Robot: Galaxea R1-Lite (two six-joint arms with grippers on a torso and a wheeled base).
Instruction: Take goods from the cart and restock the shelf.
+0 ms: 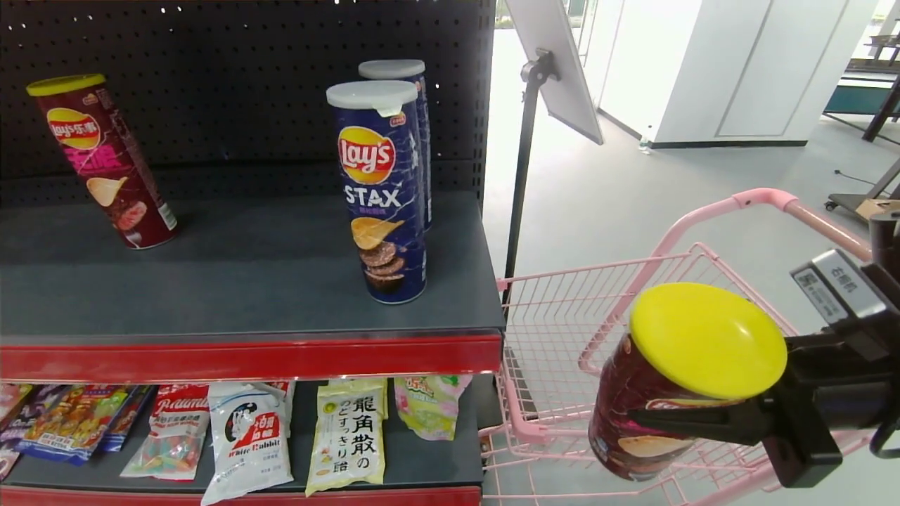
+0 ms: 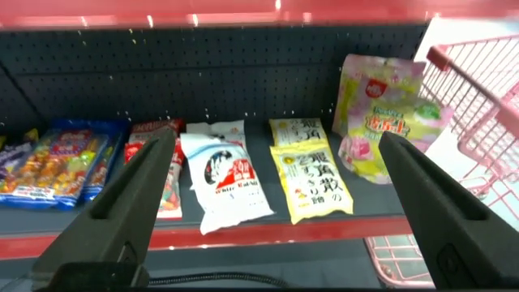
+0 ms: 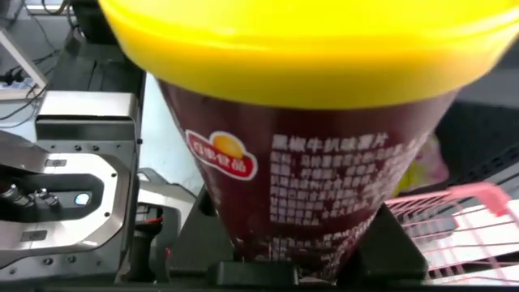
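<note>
A: Where's the maroon can?
B: On the right, above the pink cart, with the right gripper jaws pinching it. It's likely bound for the shelf.
A: And the left gripper?
B: Jaws spread, holding nothing, near the lower shelf.

Top shelf: dark grey board w/ a red front edge. A dark red chip can w/ a yellow lid sits far L near the back. It stands upright. A blue chip can stands up straight near the R front, w/ a 2nd blue can just behind it. Lower shelf: snack bags sit in a row: blue bags, red-white bag, white bag, yellow bag, green-pink bag.
</note>
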